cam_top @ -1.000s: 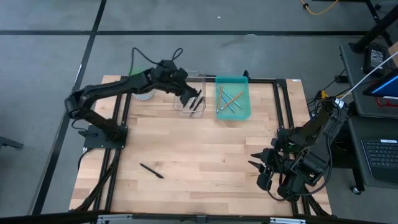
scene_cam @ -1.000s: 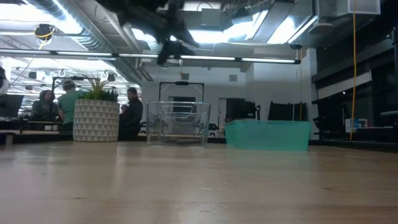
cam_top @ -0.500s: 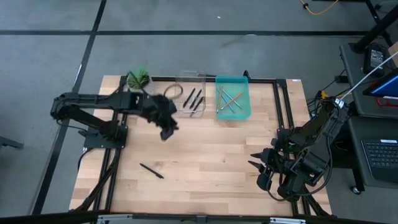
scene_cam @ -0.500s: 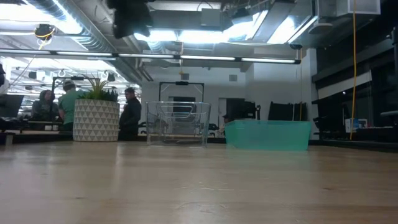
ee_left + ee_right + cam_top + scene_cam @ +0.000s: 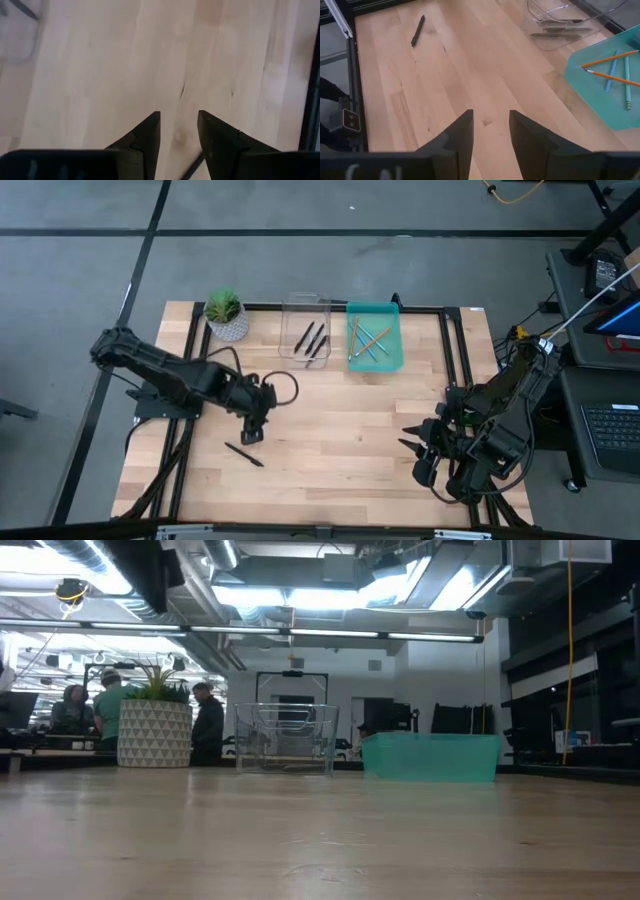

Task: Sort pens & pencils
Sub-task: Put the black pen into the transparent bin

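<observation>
One black pen (image 5: 243,454) lies flat on the bare wood toward the table's near left; it also shows as the pen (image 5: 418,30) in the right wrist view. My left gripper (image 5: 250,436) hovers just beyond its far end, pointing down, open (image 5: 178,118), touching nothing. Three more black pens (image 5: 311,340) lie in the clear bin (image 5: 288,352). Orange and light blue pencils (image 5: 371,343) lie in the teal bin (image 5: 393,363). My right gripper (image 5: 418,444) waits open (image 5: 491,118) near the table's right near corner.
A potted plant (image 5: 226,314) stands at the far left corner, left of the clear bin (image 5: 286,738) and the teal bin (image 5: 430,757). A black cable loop (image 5: 285,388) trails by the left wrist. Bare wood lies between the two arms. People stand in the room behind.
My left gripper has swung from above the clear bin toward the table's near left and come down, ending still high above the table near the lone pen. The pens, pencils and bins have not moved.
</observation>
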You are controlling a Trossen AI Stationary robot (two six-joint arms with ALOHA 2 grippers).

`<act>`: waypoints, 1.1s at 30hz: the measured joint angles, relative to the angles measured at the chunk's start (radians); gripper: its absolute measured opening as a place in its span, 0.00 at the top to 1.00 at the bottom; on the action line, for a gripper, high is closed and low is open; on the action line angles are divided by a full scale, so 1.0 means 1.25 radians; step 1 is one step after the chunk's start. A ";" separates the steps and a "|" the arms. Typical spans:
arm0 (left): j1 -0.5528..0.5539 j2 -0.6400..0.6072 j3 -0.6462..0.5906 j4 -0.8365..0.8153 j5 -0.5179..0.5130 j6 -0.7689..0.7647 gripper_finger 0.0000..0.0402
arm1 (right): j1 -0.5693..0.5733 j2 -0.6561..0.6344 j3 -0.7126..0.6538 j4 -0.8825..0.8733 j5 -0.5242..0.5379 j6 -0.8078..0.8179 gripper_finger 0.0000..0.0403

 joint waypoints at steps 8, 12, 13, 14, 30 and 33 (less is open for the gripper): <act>-0.072 0.086 0.000 -0.053 0.022 -0.067 0.69 | 0.000 0.018 0.000 0.006 0.000 0.000 0.68; -0.108 0.149 0.000 -0.065 0.059 -0.075 0.69 | 0.000 0.037 0.000 0.008 0.006 0.000 0.68; -0.118 0.165 0.000 -0.065 0.066 -0.074 0.69 | 0.000 0.042 0.000 0.010 0.006 0.000 0.68; -0.126 0.181 0.000 -0.066 0.073 -0.073 0.69 | 0.000 0.048 0.000 0.013 0.006 0.000 0.68; -0.206 0.363 0.000 -0.094 0.137 -0.049 0.69 | 0.000 0.113 0.000 0.099 0.005 -0.002 0.68; -0.218 0.384 0.000 -0.082 0.142 -0.049 0.69 | -0.004 0.119 0.000 0.100 0.006 -0.001 0.68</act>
